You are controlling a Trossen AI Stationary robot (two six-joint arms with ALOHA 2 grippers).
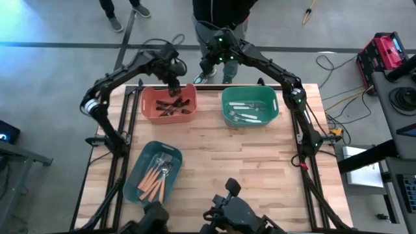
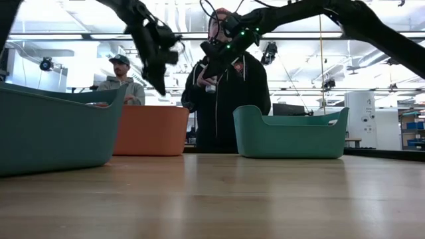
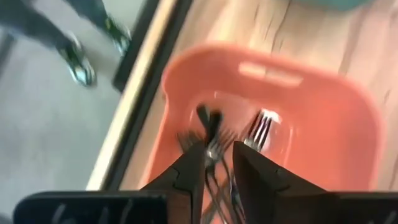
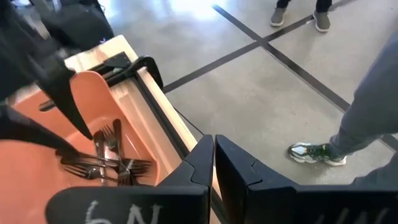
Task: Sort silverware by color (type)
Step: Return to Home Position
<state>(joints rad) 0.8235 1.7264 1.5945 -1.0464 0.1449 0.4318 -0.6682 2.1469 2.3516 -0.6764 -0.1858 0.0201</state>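
Observation:
My left gripper (image 1: 174,90) hangs above the orange bin (image 1: 148,107), pointing down. Its fingers (image 3: 186,171) stand a little open, with nothing between them. Black forks (image 3: 214,146) lie in a heap on the bin's floor below it. White and silver-handled silverware (image 1: 247,112) lies in the green bin (image 1: 227,114). Orange-handled pieces (image 1: 156,177) lie in the teal bin (image 1: 138,166). My right gripper (image 1: 209,65) is shut and empty. It is held high, past the table's far edge, and its fingertips (image 4: 213,144) meet.
A person (image 2: 229,93) stands close behind the table's far edge, right beside my right gripper. A second person (image 2: 123,79) is farther back on the left. Bare wooden tabletop (image 1: 247,169) lies between the three bins and at the near right.

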